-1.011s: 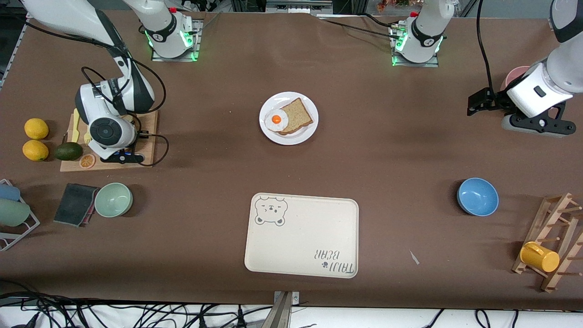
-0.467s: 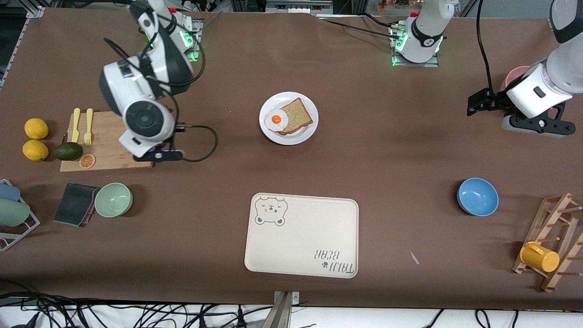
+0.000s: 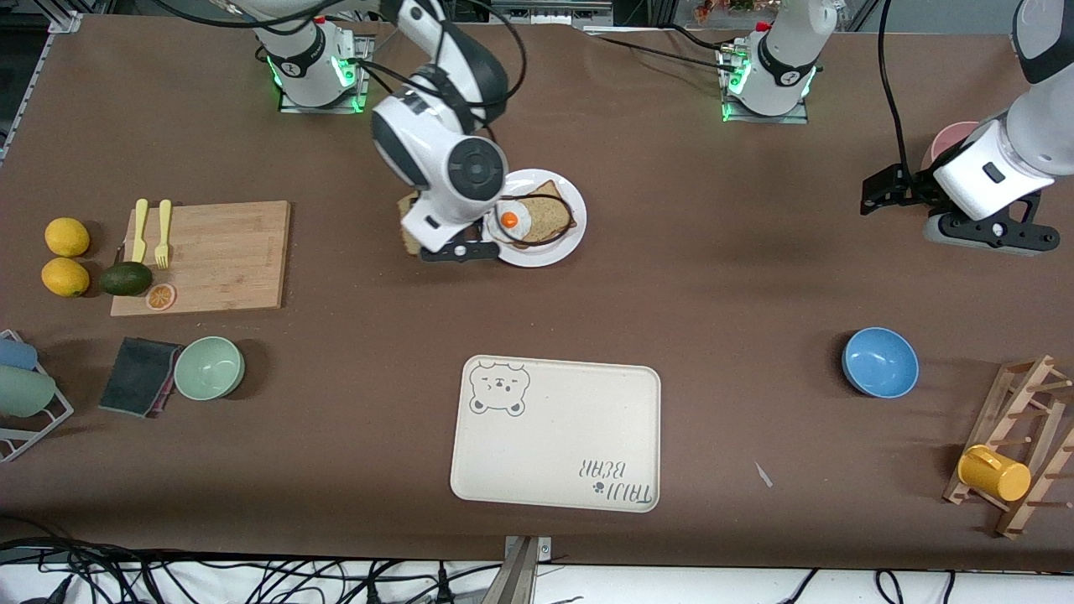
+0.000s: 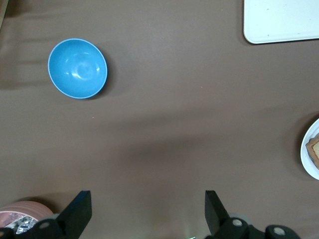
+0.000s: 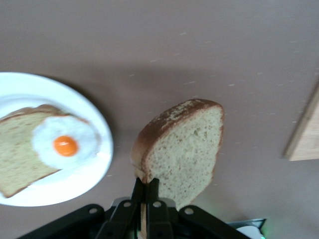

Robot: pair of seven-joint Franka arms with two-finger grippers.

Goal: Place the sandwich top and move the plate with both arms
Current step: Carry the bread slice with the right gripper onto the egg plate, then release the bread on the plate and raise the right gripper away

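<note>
My right gripper [image 3: 453, 252] is shut on the edge of the sandwich top [image 3: 409, 223], a pale speckled slice with a brown crust. It holds the slice up over the table beside the plate [image 3: 564, 243], toward the right arm's end. The right wrist view shows the gripper [image 5: 145, 191], the slice [image 5: 184, 154] and the plate [image 5: 97, 174]. A darker bread slice [image 3: 550, 214] with a fried egg [image 3: 509, 220] lies on the plate. My left gripper [image 3: 990, 235] waits at the left arm's end, open and empty [image 4: 147, 214].
The bear-print tray [image 3: 554, 436] lies nearer the camera than the plate. A blue bowl [image 3: 879, 362] and a wooden rack with a yellow cup [image 3: 994, 474] are at the left arm's end. A cutting board [image 3: 218, 252], fruit and a green bowl [image 3: 209, 367] are at the right arm's end.
My right arm has swung from the cutting board across to the plate's side, carrying the sandwich top. The left arm has not moved.
</note>
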